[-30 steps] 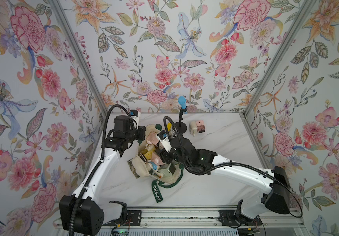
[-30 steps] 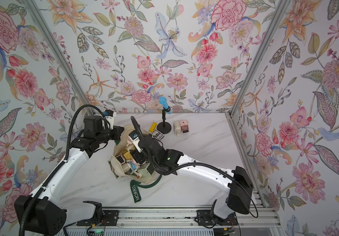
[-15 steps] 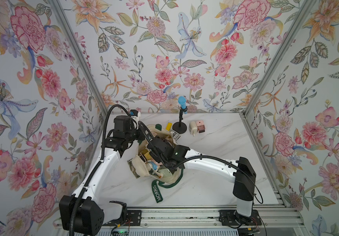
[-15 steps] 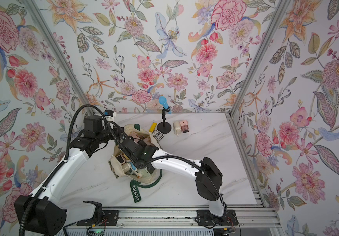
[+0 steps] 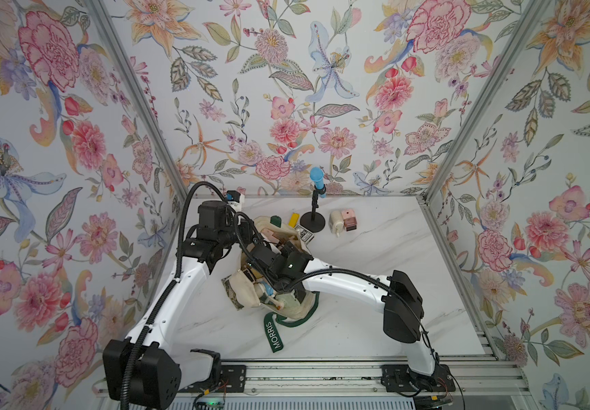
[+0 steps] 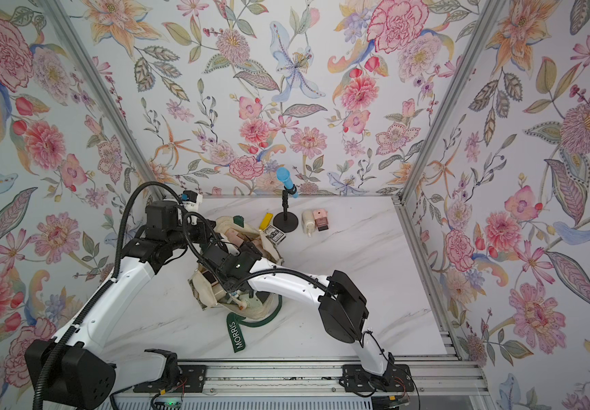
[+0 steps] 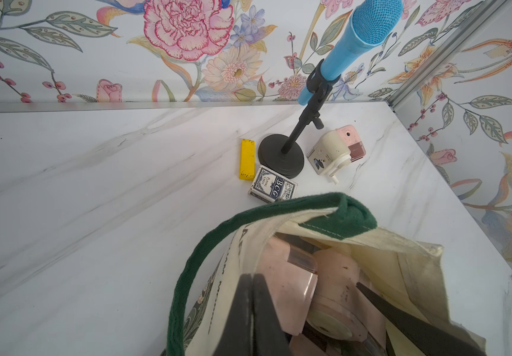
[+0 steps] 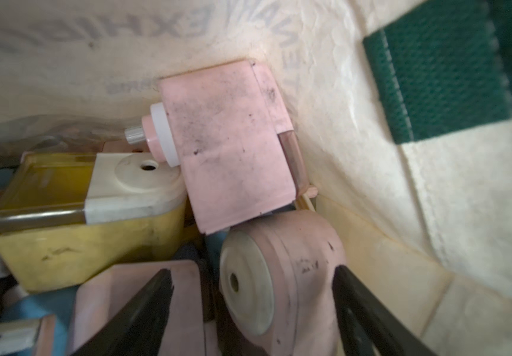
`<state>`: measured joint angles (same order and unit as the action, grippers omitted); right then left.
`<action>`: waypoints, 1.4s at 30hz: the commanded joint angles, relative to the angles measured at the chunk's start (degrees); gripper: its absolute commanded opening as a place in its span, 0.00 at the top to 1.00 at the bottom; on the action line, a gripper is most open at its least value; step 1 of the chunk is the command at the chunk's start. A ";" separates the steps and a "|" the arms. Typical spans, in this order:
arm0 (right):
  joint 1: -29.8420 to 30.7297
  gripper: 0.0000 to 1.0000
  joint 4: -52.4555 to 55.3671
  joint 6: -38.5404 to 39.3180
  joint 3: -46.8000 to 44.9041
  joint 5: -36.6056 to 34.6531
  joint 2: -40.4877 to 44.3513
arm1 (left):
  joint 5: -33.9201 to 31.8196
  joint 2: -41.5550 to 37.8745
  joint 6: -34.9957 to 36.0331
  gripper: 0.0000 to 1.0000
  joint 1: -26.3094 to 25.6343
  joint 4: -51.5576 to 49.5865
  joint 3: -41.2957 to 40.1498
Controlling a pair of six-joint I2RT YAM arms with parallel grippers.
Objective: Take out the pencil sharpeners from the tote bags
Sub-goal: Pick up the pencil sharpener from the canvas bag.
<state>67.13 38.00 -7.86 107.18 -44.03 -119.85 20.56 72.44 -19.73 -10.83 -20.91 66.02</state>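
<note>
Right wrist view: the right gripper (image 8: 251,271) is hanging inside the tote bag (image 8: 372,160), jaws standing spread either side of a rounded pink pencil sharpener (image 8: 301,246). A boxy pink sharpener (image 8: 230,148) and a yellow sharpener (image 8: 73,246) are lying just beyond it. The left gripper (image 7: 253,277) is pinching the bag's canvas rim, fingers pressed together. In both top views the bag is lying left of centre on the table (image 5: 393,241). A cream sharpener (image 5: 336,220) and a pale pink sharpener (image 5: 349,218) are sitting at the far side, right of the microphone stand (image 5: 313,224).
</note>
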 commanded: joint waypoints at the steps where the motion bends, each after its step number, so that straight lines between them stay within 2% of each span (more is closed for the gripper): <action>1: 0.59 0.16 5.28 -0.38 2.46 -4.14 -2.45 | -0.69 -1.76 0.32 1.00 0.30 0.10 0.01; 9: -0.47 0.18 9.43 -2.04 2.58 -9.40 -4.81 | -0.62 -1.63 0.24 1.00 0.32 0.08 0.03; 20: -3.05 0.18 10.06 -2.86 4.80 -3.86 -8.07 | -0.73 -1.76 0.35 1.00 0.33 0.15 -0.10; 23: -3.42 0.22 10.07 -2.87 4.08 -3.47 -7.91 | -0.54 -1.55 0.21 1.00 0.37 0.08 -0.01; 30: -4.45 0.31 10.08 -5.28 1.58 0.81 -3.09 | -0.72 -1.67 0.30 1.00 0.40 0.08 -0.10; 42: -5.54 0.33 9.95 -6.15 -0.96 8.38 2.53 | -0.61 -1.87 0.24 1.00 0.36 0.08 -0.10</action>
<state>62.54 43.99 -12.32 107.81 -39.07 -118.72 20.58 72.42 -19.73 -10.76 -20.95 66.00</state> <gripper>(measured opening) 0.668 0.050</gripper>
